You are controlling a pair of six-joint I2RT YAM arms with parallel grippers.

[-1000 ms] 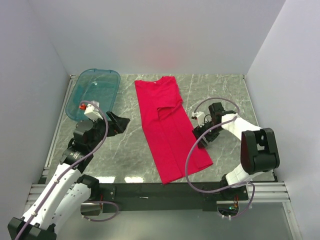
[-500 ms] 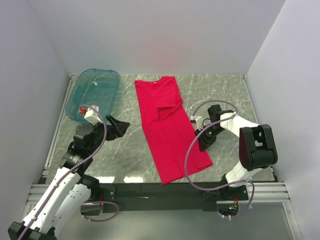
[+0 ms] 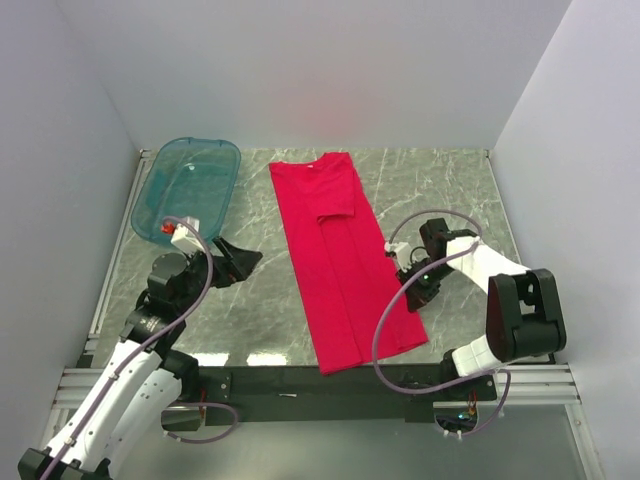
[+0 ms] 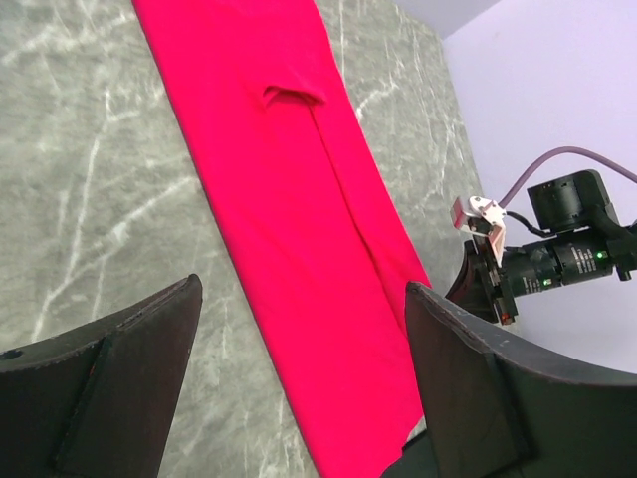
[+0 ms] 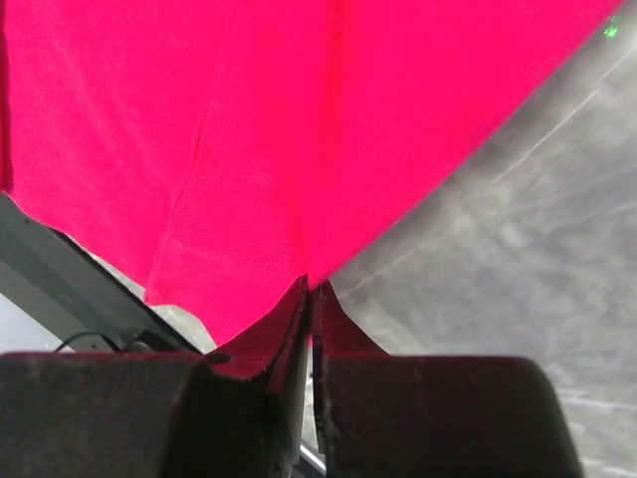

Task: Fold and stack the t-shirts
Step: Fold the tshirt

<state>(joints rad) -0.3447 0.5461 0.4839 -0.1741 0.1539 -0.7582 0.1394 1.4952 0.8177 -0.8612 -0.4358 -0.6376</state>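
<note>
The red t-shirt (image 3: 340,260) lies as a long folded strip down the middle of the marble table, collar at the far end. My right gripper (image 3: 411,290) sits at the strip's right edge near its lower end and is shut on that edge. In the right wrist view the red t-shirt (image 5: 249,129) rises from between the closed fingertips (image 5: 297,304). My left gripper (image 3: 238,260) hovers open to the left of the shirt, apart from it. The left wrist view shows the t-shirt (image 4: 309,229) beyond its wide-spread fingers (image 4: 468,368).
A translucent teal tub (image 3: 188,185) stands at the far left corner of the table. White walls close in the back and both sides. A black rail (image 3: 320,382) runs along the near edge. Bare marble (image 3: 450,190) lies right of the shirt.
My right gripper has closed onto the shirt's right edge and shifted slightly toward the near side. The shirt's lower part has straightened. My left arm moved a little nearer, still open.
</note>
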